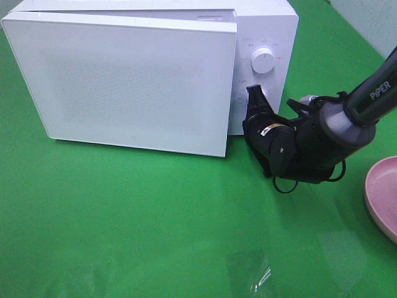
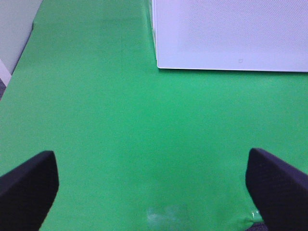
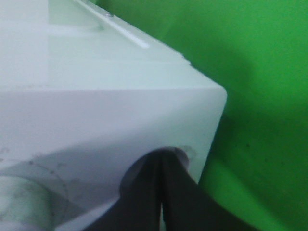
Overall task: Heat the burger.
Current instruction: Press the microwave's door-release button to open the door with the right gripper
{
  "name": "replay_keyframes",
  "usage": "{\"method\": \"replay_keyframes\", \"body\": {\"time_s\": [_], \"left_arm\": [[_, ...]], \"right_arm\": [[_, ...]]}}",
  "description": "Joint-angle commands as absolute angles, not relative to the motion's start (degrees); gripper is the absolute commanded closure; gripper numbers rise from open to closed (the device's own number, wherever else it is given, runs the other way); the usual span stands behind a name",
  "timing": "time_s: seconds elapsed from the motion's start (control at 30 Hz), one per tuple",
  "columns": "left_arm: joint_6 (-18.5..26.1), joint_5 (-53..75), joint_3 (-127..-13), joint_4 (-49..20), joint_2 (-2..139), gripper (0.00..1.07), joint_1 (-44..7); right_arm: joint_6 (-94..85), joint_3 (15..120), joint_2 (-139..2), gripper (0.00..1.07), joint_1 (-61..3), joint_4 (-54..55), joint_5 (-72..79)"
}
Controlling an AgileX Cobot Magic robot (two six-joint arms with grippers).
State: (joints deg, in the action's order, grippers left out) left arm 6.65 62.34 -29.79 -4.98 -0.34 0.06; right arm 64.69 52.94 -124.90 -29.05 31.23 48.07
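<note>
On the green table (image 1: 124,217), no view shows the burger; location cannot be told. The microwave's inside is hidden behind its door.

Microwave (image 1: 267,25): white, stands at rear of table. Door (image 1: 124,81) is white and faces the camera. Its edge next to the control panel (image 1: 263,37) stands proud of the body, so it appears slightly ajar. Upper knob (image 1: 263,61) on the panel is round, white and untouched.

Right gripper (image 1: 255,93): jaws pressed together, nothing between them. Tips are at the lower part of the panel, directly under the upper knob. Wrist cam shows the closed tips (image 3: 161,166) against a round recess at the panel's corner. Whether they press or only touch cannot be told.

Plate (image 1: 383,189): pink, shallow, at the table's right edge, partly cut off by the frame. Visible part is bare. Well apart from the microwave, near the right arm's elbow.

Left gripper (image 2: 154,180): jaws wide apart and holding nothing, seen in wrist cam only. Black fingers (image 2: 29,185) are over bare green cloth, with the microwave's front corner ahead of them. A small clear patch of film (image 2: 166,214) lies on the cloth between the fingers.
</note>
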Motion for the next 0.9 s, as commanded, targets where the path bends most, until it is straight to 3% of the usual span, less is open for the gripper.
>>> {"method": "replay_keyframes", "body": {"time_s": [0.03, 0.5, 0.9], "left_arm": [[6.6, 61.4, -29.6, -4.9, -1.3, 0.09, 0.0], [6.6, 61.4, -29.6, -4.9, -1.3, 0.09, 0.0], [6.6, 61.4, -29.6, -4.9, -1.3, 0.09, 0.0]], "right_arm": [[62.9, 60.8, -125.0, 1.07, -25.3, 27.6, 64.2], [63.5, 60.7, -124.0, 1.07, -25.4, 25.3, 59.7], [67.0, 49.5, -118.9, 1.07, -26.4, 20.8, 54.9]]}}
